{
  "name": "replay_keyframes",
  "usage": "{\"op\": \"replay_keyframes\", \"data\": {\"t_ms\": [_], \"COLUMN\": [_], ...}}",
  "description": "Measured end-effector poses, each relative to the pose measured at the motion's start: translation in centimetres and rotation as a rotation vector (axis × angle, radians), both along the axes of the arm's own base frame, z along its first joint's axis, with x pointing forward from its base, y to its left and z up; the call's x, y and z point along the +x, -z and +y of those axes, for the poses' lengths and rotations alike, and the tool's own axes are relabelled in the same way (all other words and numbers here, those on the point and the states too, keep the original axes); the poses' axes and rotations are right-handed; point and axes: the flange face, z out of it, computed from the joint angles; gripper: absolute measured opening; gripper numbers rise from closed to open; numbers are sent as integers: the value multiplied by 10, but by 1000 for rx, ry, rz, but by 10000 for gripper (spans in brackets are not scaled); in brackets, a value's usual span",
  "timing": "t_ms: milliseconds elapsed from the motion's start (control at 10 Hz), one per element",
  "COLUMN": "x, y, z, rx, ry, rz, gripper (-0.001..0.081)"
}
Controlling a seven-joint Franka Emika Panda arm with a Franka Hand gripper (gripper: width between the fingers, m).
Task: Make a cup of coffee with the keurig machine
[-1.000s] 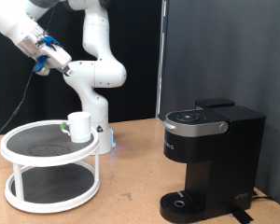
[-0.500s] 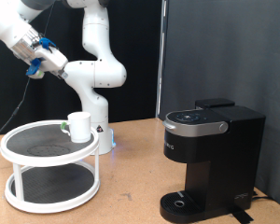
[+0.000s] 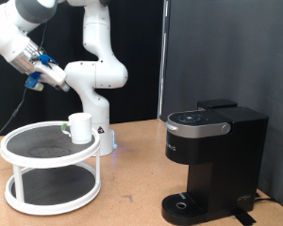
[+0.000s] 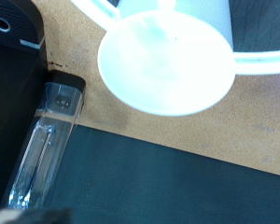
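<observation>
The white cup (image 3: 80, 127) stands upright on the top tier of a white round two-tier stand (image 3: 28, 155), near the tier's edge on the exterior view's right. The wrist view looks down into the cup's open mouth (image 4: 166, 61), which looks empty. My gripper (image 3: 63, 83) hangs in the air above the cup and a little to the exterior view's left, pointing down towards it, with nothing seen between its fingers. The black keurig machine (image 3: 212, 155) stands on the table at the exterior view's right with its lid down; a part of it shows in the wrist view (image 4: 14, 23).
The cup's greenish handle is on its left side in the exterior view. The robot's white base (image 3: 102, 132) stands just behind the stand. A clear oblong container (image 4: 47, 140) shows in the wrist view. A black curtain closes off the back.
The arm has swung towards the exterior view's left and the hand has come down somewhat towards the cup. The cup and the machine have not moved.
</observation>
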Motion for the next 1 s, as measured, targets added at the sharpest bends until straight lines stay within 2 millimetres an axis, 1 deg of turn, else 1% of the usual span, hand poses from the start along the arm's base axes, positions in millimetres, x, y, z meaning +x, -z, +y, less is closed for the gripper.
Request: {"op": "replay_keyframes", "data": {"t_ms": [100, 200, 300, 400, 500, 700, 1000], "x": [1, 1, 2, 3, 4, 4, 2], "y": [10, 21, 31, 41, 49, 62, 73], "z": [2, 5, 8, 12, 16, 22, 25], "rx": [-2, -3, -4, -9, -15, -23, -22], "ry": [-1, -4, -7, -9, -10, -13, -13], "rz": [4, 9, 17, 26, 33, 47, 58], "gripper": [403, 588, 687, 687, 726, 733, 734]}}
